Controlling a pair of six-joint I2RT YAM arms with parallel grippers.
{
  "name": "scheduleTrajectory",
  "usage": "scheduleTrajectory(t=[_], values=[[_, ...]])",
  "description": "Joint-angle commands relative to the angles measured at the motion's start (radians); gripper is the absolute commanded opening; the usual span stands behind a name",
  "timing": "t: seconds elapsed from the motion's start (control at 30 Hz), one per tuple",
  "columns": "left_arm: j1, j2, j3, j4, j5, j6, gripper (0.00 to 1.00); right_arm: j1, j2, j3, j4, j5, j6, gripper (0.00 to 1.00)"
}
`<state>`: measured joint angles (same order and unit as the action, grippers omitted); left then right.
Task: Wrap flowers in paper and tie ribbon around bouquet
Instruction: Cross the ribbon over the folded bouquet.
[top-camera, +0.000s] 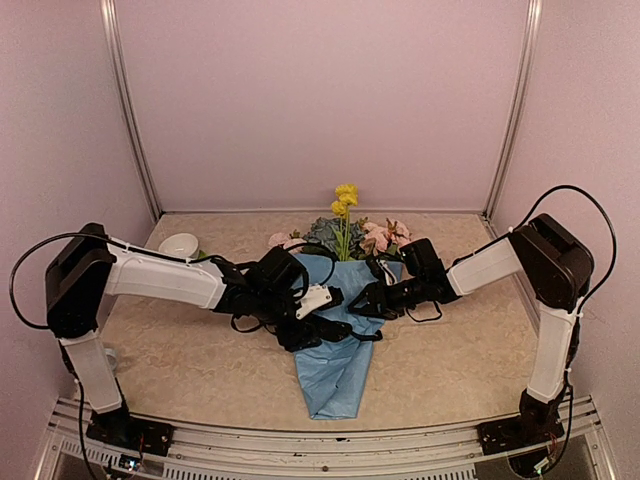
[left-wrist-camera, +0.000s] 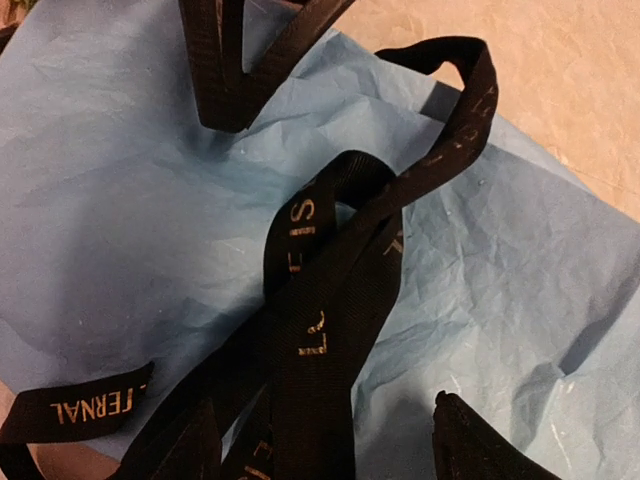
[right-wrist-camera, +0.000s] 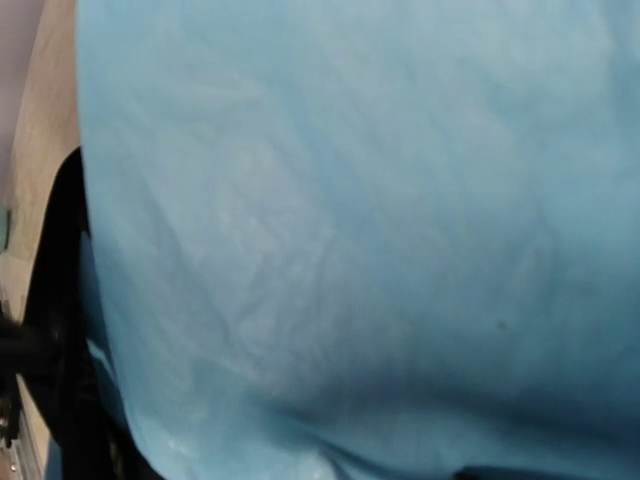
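Note:
The bouquet lies on the table with its flowers pointing away from me, wrapped in a light-blue paper cone. A black ribbon with pale lettering loops loosely over the paper at the cone's middle. My left gripper hovers over the cone's left side. Its jaws stand wide apart, and a ribbon strand runs loose between them, close to the left finger. My right gripper rests part open at the cone's right side. In its wrist view, paper fills the frame and hides the fingers.
A small pale saucer sits at the back left of the table. Pink walls enclose the table on three sides. Black cables hang from both arms near the cone.

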<state>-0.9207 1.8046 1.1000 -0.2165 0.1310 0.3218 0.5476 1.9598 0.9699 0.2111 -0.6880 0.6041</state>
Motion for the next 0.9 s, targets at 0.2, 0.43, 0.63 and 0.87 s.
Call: scheduleTrajectory(t=[0.2, 0.43, 0.63, 0.87], values=[[0.017, 0.115, 0.122, -0.05, -0.119, 0.08, 0.42, 0.006, 0.01, 0.004, -0.054, 0.015, -0.028, 0.56], [0.019, 0.157, 0.136, -0.068, -0.154, 0.084, 0.14, 0.006, -0.008, 0.009, -0.07, 0.012, -0.041, 0.56], [0.018, 0.136, 0.142, 0.011, -0.273, 0.061, 0.0, 0.006, -0.009, 0.013, -0.085, 0.012, -0.046, 0.55], [-0.013, 0.026, 0.103, 0.265, -0.529, 0.09, 0.0, 0.006, -0.001, 0.016, -0.102, 0.025, -0.05, 0.55]])
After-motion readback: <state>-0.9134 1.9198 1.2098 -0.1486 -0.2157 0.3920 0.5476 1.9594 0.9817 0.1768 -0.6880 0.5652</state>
